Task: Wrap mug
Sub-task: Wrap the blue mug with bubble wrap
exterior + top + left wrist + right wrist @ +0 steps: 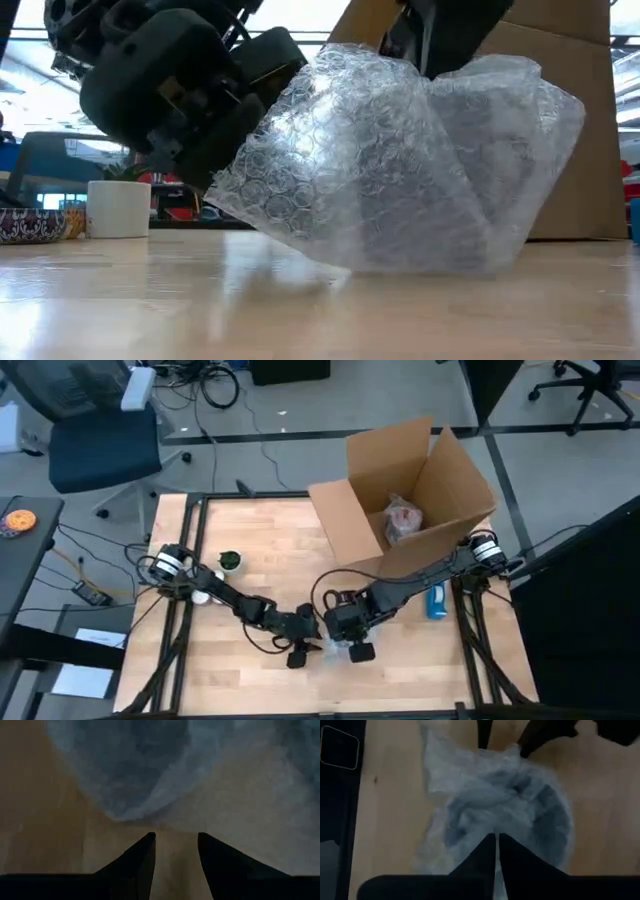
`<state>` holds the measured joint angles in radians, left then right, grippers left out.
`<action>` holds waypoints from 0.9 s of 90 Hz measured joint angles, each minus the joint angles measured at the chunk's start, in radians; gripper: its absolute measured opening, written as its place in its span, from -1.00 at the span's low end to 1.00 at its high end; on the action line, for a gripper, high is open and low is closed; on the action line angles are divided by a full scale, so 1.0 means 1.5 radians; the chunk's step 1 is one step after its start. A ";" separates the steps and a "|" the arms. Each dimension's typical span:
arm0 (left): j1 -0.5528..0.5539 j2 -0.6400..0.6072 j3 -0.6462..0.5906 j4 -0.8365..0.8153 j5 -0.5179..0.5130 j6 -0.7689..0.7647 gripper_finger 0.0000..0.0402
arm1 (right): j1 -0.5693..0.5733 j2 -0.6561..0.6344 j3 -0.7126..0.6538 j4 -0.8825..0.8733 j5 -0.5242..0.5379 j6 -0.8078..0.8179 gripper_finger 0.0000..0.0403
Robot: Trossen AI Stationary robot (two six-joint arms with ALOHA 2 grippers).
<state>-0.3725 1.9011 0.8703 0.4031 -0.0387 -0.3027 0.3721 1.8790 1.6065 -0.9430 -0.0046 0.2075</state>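
Wooden table under both my arms, open cardboard box at its far right. Bubble wrap bundle sits near the front edge, mug hidden inside. My right gripper has fingers together on the wrap; my left gripper, fingers apart, hovers just beside it.
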 joint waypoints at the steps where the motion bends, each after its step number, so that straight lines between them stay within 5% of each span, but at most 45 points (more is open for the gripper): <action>1: 0.000 0.000 0.000 -0.002 0.000 0.000 -0.35 | 0.001 0.000 0.004 -0.004 0.004 0.000 -1.00; 18: 0.000 -0.001 0.000 -0.016 -0.001 -0.010 -0.35 | 0.027 0.000 0.032 0.024 0.079 -0.048 -1.00; 48: -0.002 -0.065 0.000 -0.076 -0.028 -0.012 -0.35 | 0.006 0.037 -0.060 0.129 0.047 -0.048 -1.00; 81: -0.005 -0.071 0.000 -0.112 -0.049 -0.010 -0.35 | -0.018 0.054 -0.088 0.100 0.011 -0.032 -1.00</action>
<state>-0.3801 1.7946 0.8700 0.2347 -0.1116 -0.3176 0.3450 1.9605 1.4750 -0.7934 0.0122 0.1592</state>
